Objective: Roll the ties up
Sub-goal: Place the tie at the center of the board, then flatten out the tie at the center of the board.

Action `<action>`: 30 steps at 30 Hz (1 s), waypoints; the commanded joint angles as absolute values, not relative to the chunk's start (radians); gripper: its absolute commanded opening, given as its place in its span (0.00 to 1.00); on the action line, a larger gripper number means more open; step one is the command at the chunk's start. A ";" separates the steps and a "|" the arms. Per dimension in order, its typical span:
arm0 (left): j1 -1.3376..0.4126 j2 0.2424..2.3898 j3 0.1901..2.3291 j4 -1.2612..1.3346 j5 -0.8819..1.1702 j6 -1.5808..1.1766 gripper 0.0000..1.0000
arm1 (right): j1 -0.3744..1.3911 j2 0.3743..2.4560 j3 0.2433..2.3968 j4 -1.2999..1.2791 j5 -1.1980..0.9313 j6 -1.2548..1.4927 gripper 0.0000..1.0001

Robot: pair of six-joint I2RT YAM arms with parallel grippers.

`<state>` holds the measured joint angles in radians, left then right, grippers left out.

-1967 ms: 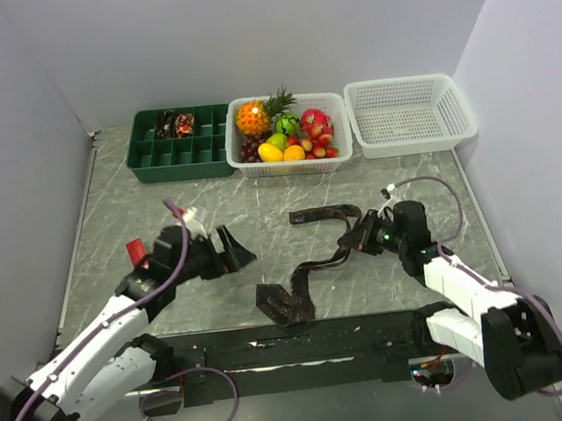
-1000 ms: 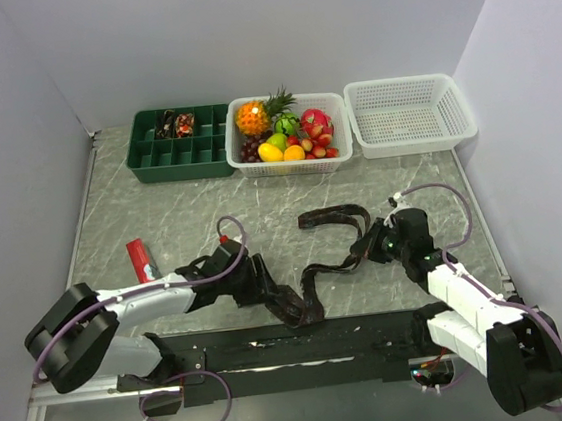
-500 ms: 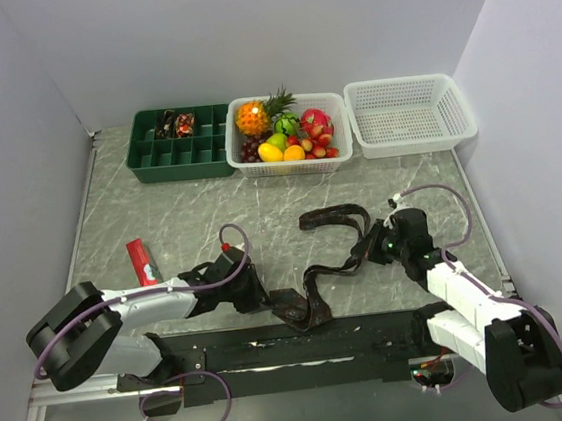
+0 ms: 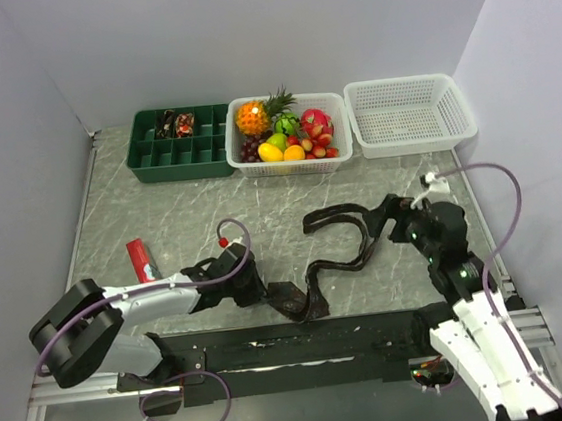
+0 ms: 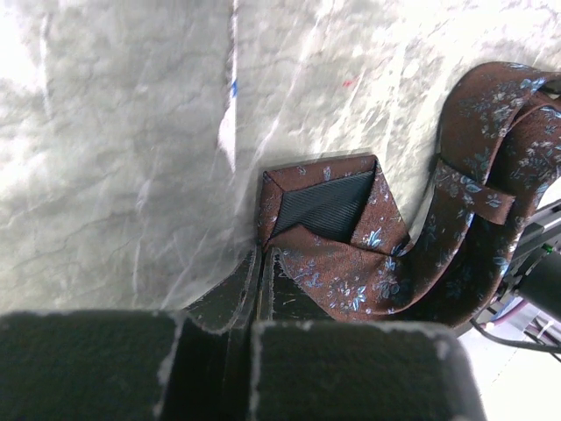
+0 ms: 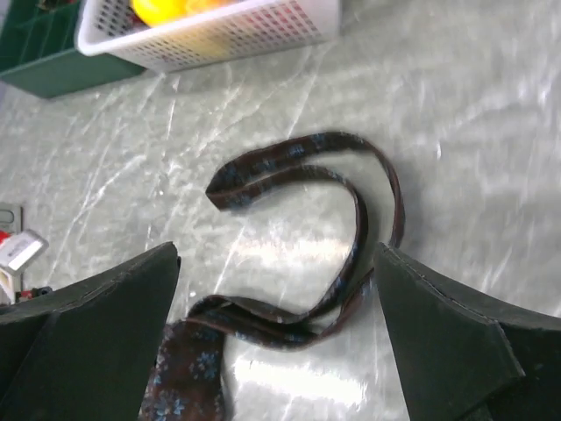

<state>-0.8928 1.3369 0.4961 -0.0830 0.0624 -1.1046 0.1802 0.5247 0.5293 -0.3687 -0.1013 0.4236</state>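
Note:
A dark brown tie (image 4: 334,213) with small blue flowers lies unrolled and looped in the middle of the table. Its wide pointed end (image 5: 326,210) shows black lining and rests just ahead of my left gripper (image 5: 260,267). That gripper (image 4: 261,291) lies low on the table, shut, pinching the edge of the wide end. My right gripper (image 4: 395,221) hangs open over the tie's narrow part (image 6: 298,167), and its fingers (image 6: 96,324) stand wide on either side without touching it. Small dark rolled ties (image 4: 173,124) sit in the green tray (image 4: 181,163).
A white basket (image 4: 291,166) of fruit stands at the back centre, with an empty white basket (image 4: 412,138) to its right. A small red object (image 4: 141,260) lies on the table's left side. The black front rail (image 4: 305,344) runs below the tie.
My right gripper has opened, let go of the tie's narrow part, and drawn back to the right. My left gripper shut on the wide end about a second ago and has stayed shut.

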 commanded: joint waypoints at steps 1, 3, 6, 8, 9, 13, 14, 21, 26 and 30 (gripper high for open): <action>-0.896 1.399 0.523 -0.133 0.008 -1.106 0.01 | 0.178 0.754 0.635 -0.321 -0.178 0.273 0.99; -0.896 1.405 0.531 -0.150 0.005 -1.112 0.01 | 0.202 0.919 0.678 -0.295 -0.212 0.253 0.99; -0.896 1.399 0.529 -0.178 0.003 -1.121 0.01 | 0.285 1.069 0.756 -0.272 -0.120 0.213 0.99; -0.897 1.396 0.523 -0.189 0.003 -1.132 0.01 | 0.330 1.139 0.825 -0.281 -0.078 0.180 0.99; -0.896 1.396 0.520 -0.190 0.003 -1.134 0.01 | 0.384 1.211 0.851 -0.300 -0.039 0.169 0.99; -0.896 1.396 0.512 -0.206 -0.031 -1.152 0.01 | 0.512 1.362 0.971 -0.328 0.050 0.144 0.98; -0.896 1.396 0.512 -0.204 -0.032 -1.152 0.01 | 0.532 1.379 0.980 -0.325 0.063 0.138 0.98; -0.896 1.414 0.526 -0.204 -0.020 -1.149 0.01 | 0.643 1.576 1.069 -0.334 0.117 0.101 0.90; -0.896 1.417 0.526 -0.201 -0.018 -1.149 0.01 | 0.649 1.649 1.101 -0.315 0.121 0.115 0.82; -0.897 1.410 0.522 -0.198 -0.018 -1.155 0.01 | 0.650 1.703 1.118 -0.299 0.134 0.117 0.76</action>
<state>-0.8936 1.3808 0.5388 -0.1055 0.0471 -1.1500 0.6437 1.6768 1.0626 -0.3294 0.0952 0.1215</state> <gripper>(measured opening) 0.022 0.774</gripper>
